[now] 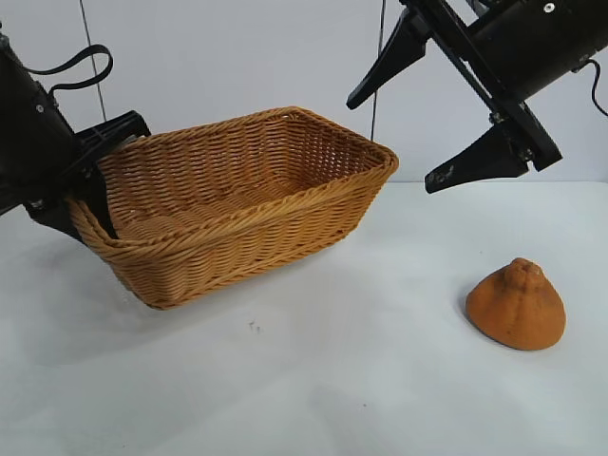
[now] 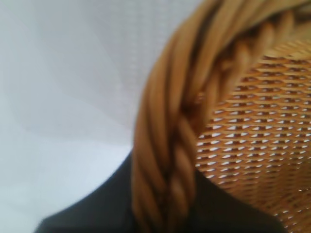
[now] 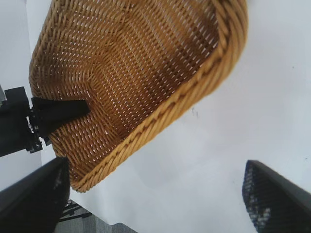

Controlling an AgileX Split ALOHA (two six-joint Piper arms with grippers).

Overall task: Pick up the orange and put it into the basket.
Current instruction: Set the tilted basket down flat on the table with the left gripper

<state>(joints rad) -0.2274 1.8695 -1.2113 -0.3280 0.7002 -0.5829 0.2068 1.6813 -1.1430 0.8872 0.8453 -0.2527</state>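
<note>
Both arms are matte black: the left arm (image 1: 33, 142) carries a looped black cable, while the right arm (image 1: 541, 38) shows a silver screw on its round housing, a thin cable at the far right, and tapered, wedge-shaped fingers (image 1: 475, 161).

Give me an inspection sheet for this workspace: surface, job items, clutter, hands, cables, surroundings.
Surface: white table, a few tiny specks near the middle.
Job items: orange sits on the table, outside the basket; basket is flat on the table, turned at an angle.
Clutter: nothing seen.
Hands: left hand shut on the basket's rim at its left end; right hand open, hanging above the table between basket and orange.
Cables: black loop on the left arm; thin lines down the wall.
Surroundings: plain white wall.
</note>
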